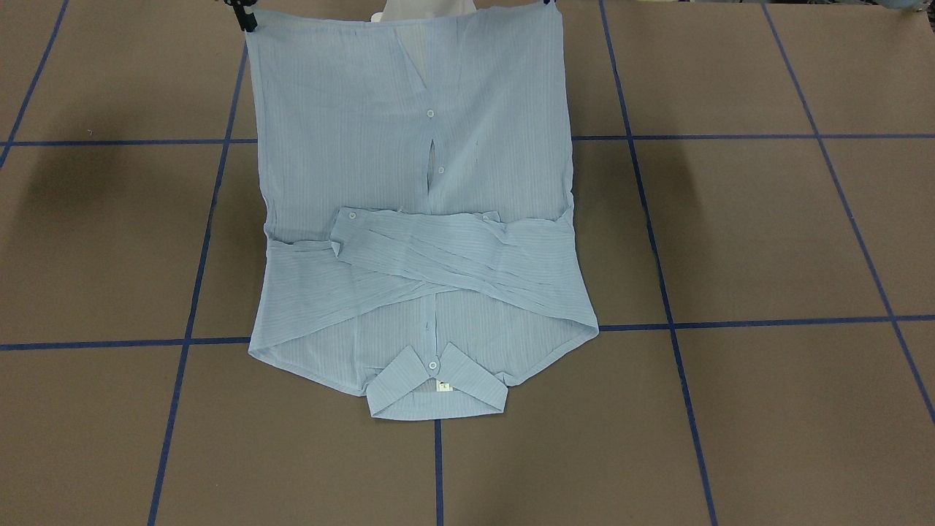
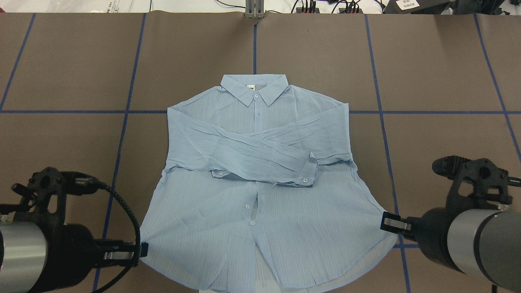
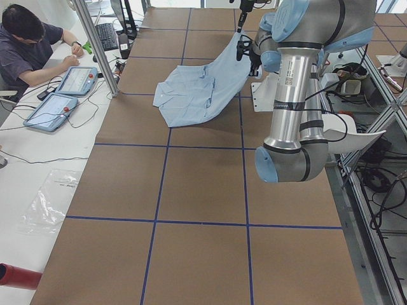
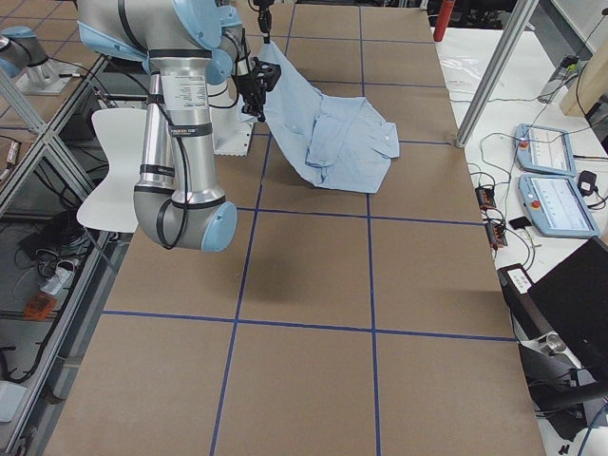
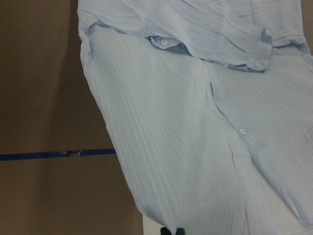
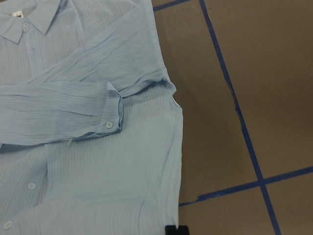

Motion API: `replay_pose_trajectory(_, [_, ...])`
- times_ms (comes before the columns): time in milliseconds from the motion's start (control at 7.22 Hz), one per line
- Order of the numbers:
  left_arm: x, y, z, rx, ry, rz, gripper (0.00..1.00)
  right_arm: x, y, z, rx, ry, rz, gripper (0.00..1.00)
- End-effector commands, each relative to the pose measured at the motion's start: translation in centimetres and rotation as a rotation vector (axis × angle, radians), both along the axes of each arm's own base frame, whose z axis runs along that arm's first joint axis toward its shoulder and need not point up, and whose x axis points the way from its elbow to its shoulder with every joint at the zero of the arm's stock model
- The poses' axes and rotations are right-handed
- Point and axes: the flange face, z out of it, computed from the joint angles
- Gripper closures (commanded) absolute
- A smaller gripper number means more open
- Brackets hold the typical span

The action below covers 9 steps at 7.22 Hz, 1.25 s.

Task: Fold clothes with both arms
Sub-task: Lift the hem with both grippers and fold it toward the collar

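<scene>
1. On brown table (image 2: 61,61), thin light-blue striped button-up shirt (image 2: 203,211) lay face-up, sleeves already crossed over chest.
2. Black left gripper (image 2: 140,249) and black right gripper (image 2: 384,223) each clamped a lifted hem corner.
3. Hem-to-collar fold looked not yet done.

The brown surface (image 2: 61,61) has blue lines (image 2: 65,111) in squares. A man (image 3: 28,47) sits at a white desk (image 3: 25,190) beside it.

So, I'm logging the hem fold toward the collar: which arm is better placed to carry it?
Neither alone: the left gripper pinches one hem corner of the shirt, the right gripper the other, both lifted.
</scene>
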Motion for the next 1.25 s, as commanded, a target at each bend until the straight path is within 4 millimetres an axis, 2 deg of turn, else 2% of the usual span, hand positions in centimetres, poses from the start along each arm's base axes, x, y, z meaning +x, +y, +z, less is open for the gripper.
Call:
replay_pose_trajectory(0, [1.9, -7.7, -0.6, 0.127, -0.086, -0.084, 1.00, -1.8, -6.5, -1.8, 0.114, 0.065, 0.028, 1.00])
replay_pose_trajectory(138, [2.5, -11.0, 0.6, 0.129, -0.138, -0.106, 1.00, -1.3, -9.2, -2.0, 0.159, 0.100, 0.037, 1.00])
replay_pose_trajectory(277, [3.3, -14.4, 0.3, 0.149, -0.172, -0.138, 1.00, -0.3, -11.7, -2.0, 0.166, 0.103, 0.069, 1.00])
replay_pose_trajectory(554, [3.3, -18.5, 1.1, 0.146, -0.201, -0.196, 1.00, -2.4, -18.5, -1.2, 0.177, 0.079, 0.119, 1.00])
replay_pose_trajectory(831, [6.1, -24.3, 2.7, 0.147, -0.201, -0.252, 1.00, -3.2, -24.2, 0.9, 0.205, 0.082, 0.147, 1.00])
replay_pose_trajectory(969, [8.8, -27.9, 4.4, 0.164, -0.200, -0.263, 1.00, -5.1, -27.1, 2.4, 0.209, 0.082, 0.159, 1.00])
replay_pose_trajectory(1107, [11.7, -31.5, 7.7, 0.168, -0.207, -0.275, 1.00, -6.7, -29.3, 4.6, 0.212, 0.082, 0.168, 1.00])
